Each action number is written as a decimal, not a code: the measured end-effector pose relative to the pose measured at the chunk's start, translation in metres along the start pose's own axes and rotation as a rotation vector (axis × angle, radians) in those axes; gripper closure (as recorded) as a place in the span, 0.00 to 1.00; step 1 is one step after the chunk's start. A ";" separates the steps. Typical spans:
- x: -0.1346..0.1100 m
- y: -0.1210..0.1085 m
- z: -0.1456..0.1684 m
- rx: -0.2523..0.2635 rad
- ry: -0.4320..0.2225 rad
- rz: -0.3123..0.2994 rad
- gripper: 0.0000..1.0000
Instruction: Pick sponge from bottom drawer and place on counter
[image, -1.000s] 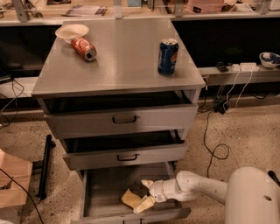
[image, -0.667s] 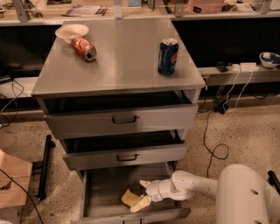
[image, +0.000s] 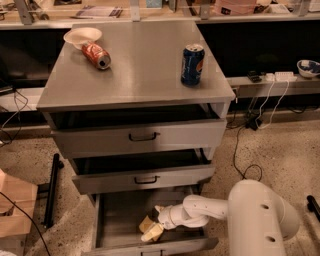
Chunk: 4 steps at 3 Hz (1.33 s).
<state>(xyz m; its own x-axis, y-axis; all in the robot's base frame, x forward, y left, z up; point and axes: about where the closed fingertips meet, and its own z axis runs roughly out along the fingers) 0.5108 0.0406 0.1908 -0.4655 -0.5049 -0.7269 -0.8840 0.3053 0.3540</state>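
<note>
Sponge (image: 145, 223) lies in the bottom drawer (image: 119, 214), against the gripper (image: 153, 226); whether the gripper holds it I cannot tell. Bare floor leftward, front wall near.

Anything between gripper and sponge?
Nothing visible in the camera view: the gripper is down in the bottom drawer, right against the sponge.
</note>
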 end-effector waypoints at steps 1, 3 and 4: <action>0.009 -0.016 0.018 0.102 0.015 -0.008 0.00; 0.022 -0.050 0.042 0.255 0.033 -0.005 0.00; 0.031 -0.059 0.060 0.314 0.137 -0.021 0.00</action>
<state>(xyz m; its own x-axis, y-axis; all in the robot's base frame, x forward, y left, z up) 0.5515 0.0554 0.1119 -0.4679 -0.6110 -0.6386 -0.8468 0.5167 0.1262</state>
